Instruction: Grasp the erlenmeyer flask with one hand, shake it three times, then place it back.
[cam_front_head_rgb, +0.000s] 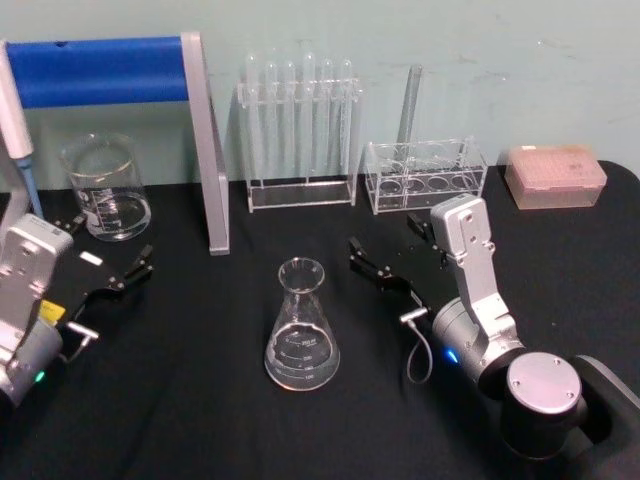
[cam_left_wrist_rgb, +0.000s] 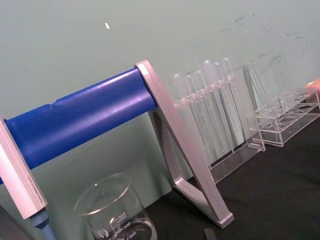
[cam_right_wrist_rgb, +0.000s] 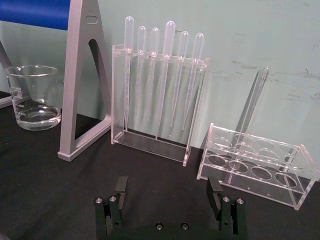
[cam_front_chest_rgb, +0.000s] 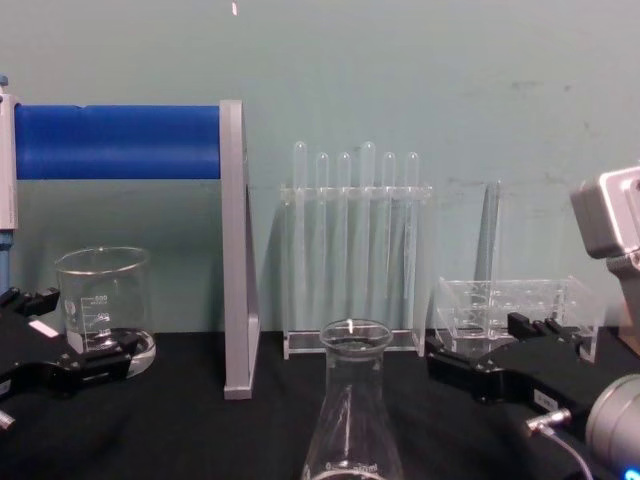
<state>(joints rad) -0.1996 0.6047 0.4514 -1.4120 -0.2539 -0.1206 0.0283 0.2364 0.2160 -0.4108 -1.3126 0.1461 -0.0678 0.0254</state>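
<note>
The clear glass beaker (cam_front_head_rgb: 105, 188) at the back left carries white graduations reading 500, 400 and 300 in the left wrist view. The clear conical erlenmeyer flask (cam_front_head_rgb: 301, 327) has white marks too, but I cannot read them.

One flask, one beaker. A clear rack (cam_right_wrist_rgb: 157, 95) holds six slim clear plastic pipettes; a second, lower clear rack (cam_front_head_rgb: 425, 175) holds a single thin tube. A pink lidded box (cam_front_head_rgb: 555, 176) sits at the far right, and a grey stand with a blue bar (cam_front_head_rgb: 110, 72) rises at the back left.

The flask stands upright on the black table (cam_front_head_rgb: 200, 400), centre front, with a little clear liquid in its base. The right gripper (cam_front_head_rgb: 385, 258) hovers just beside it, to its right and slightly behind, fingers spread wide and holding nothing. The left gripper (cam_front_head_rgb: 105, 262) is well off to the left near the beaker, also wide open and empty.
</note>
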